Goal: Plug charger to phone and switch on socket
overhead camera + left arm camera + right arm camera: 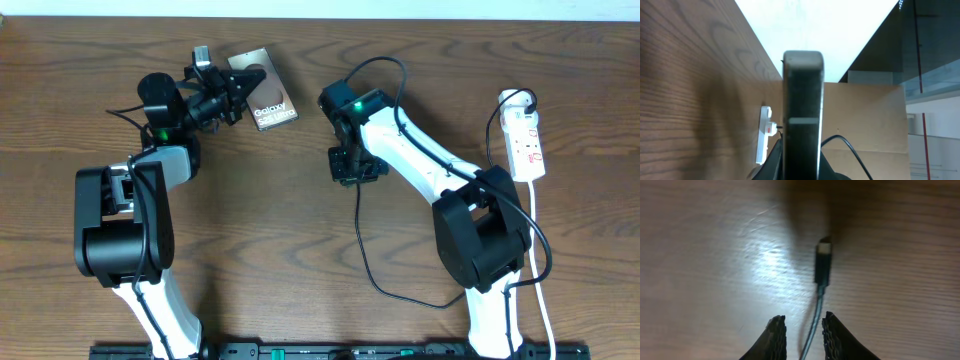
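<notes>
My left claw is clamped on one edge of the phone, a flat grey-bronze slab with a brown oval in the middle and white "Galaxy" lettering, held askew in the air above the far part of the worktop. In the left wrist view I see the phone edge-on as a dark, round-cornered bar standing between my fingers. To the right of the phone and a little nearer to me, my right claw hangs over the wood with its tips only narrowly parted. The charger, a thin black lead ending in a small black plug with a pale metal tip, runs out between those tips. It sits closer to the right-hand one, and I cannot see them pinching it. The white power strip, with its red marks and white cord, lies well apart from the phone, far off to its right.
</notes>
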`<action>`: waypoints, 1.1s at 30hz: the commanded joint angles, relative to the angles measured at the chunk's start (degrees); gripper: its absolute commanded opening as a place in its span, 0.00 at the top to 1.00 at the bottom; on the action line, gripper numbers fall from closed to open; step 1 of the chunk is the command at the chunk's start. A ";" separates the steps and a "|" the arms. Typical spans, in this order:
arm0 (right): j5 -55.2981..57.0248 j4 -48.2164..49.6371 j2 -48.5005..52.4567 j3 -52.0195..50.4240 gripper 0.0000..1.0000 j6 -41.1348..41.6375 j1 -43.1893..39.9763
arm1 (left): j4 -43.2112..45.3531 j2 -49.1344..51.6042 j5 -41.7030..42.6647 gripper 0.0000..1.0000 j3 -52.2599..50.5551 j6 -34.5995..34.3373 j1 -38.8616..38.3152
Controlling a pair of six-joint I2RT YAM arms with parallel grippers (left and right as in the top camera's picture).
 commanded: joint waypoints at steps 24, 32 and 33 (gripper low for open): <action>6.45 9.29 -0.63 -8.50 0.78 5.44 0.26 | 0.81 -0.22 1.14 0.93 -0.02 -0.31 0.72; 6.16 9.44 -0.63 -8.50 0.99 6.10 0.24 | 0.81 -0.22 1.16 0.92 -0.02 -0.28 0.72; 5.68 9.44 -0.63 -8.48 0.99 6.08 0.24 | 0.81 -0.22 1.16 0.93 -0.02 -0.28 0.72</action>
